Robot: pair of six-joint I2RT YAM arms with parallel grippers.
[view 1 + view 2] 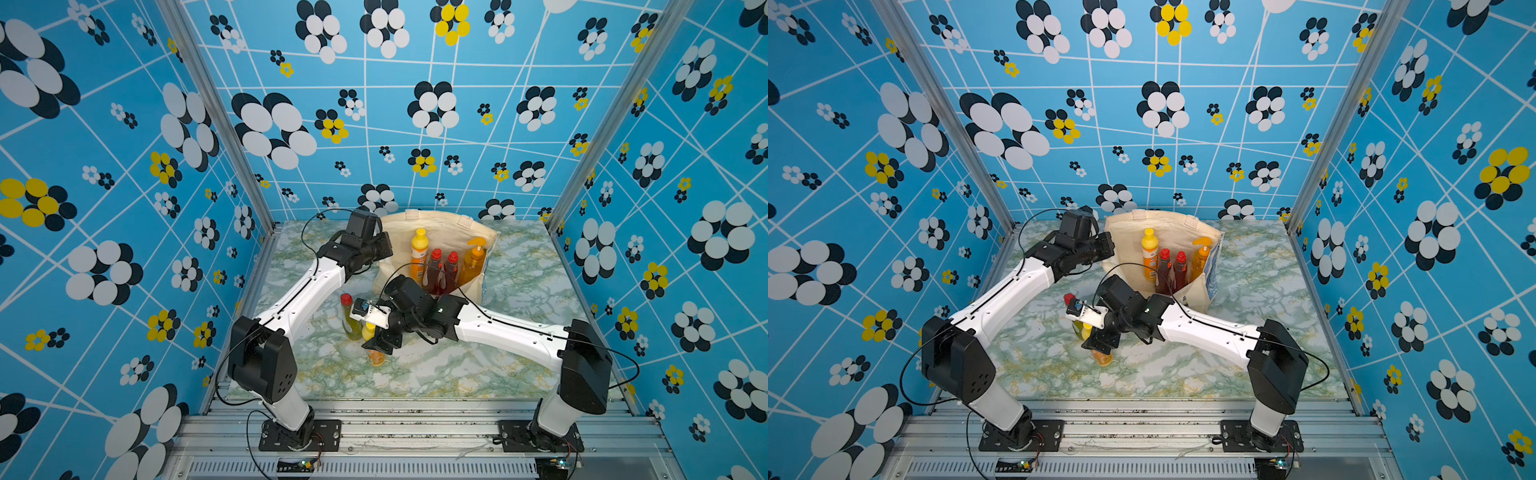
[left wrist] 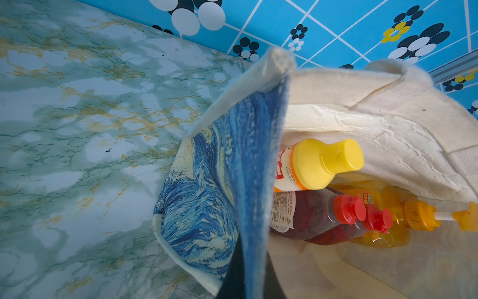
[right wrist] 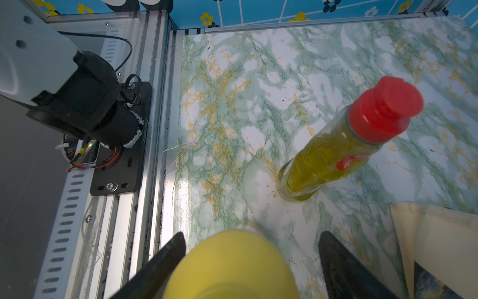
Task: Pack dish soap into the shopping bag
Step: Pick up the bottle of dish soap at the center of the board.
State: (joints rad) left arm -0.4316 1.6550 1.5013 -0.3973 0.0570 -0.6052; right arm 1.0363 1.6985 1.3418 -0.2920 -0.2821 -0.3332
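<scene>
We judge the packing about two-thirds done, with the fifth bottle now being reached for. On the marbled tabletop (image 1: 519, 291) the bag (image 1: 399, 235) sits with its mouth open, and four bottles are inside it. The pump bottle (image 1: 473, 259) is at the side of the bag far from the left hand. The two dark red bottles (image 1: 434, 270) are in the middle, and a yellow-capped orange bottle (image 1: 418, 253) is at the side nearest that hand.

The left hand (image 1: 386, 251) is pressed together on the bag's rim, pinching the cloth and holding the mouth open. The right hand (image 3: 252, 235) is spread, its fingers (image 3: 168, 259) on either side of the yellow cap of the second orange bottle (image 1: 375, 353). That bottle stands on the tabletop outside the bag, off its near corner. The green bottle (image 3: 333, 152) stands just beside it, also outside the bag.

Next, we think, the right hand must close below that cap. It must then lift straight up so as not to tip the green bottle, and carry its load over the bag's near wall into the free space before the four.

Both top views give the whole layout, yet they do not show whether the fingers touch the cap. The right wrist view shows bare tabletop between the cap and one finger. The left wrist view alone shows the cloth running down into the pinch.
</scene>
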